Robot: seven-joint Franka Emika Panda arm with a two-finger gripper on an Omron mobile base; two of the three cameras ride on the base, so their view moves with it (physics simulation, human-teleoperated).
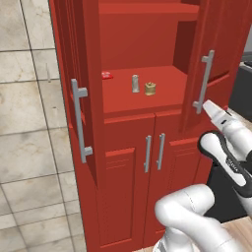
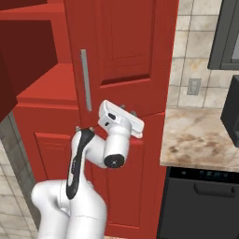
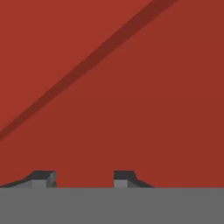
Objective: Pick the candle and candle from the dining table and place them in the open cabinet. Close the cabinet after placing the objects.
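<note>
matt red wooden cabinet (image 1: 128, 162), brushed-metal handles (image 1: 79, 120)

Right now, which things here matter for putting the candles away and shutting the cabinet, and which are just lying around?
Part of the job:
- grey candle, upright on the shelf
- golden-tan candle beside it
- cabinet, doors open
- right door, with the fingers close against it

Just lying about:
- small red item on the same shelf
- marble counter

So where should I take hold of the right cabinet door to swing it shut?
Probably by its long vertical bar handle, around mid-length. The bar stands off the right cabinet door on two posts, so the jaws can straddle it sideways, coming in from the door's front face. Both candles already sit on the shelf.
</note>
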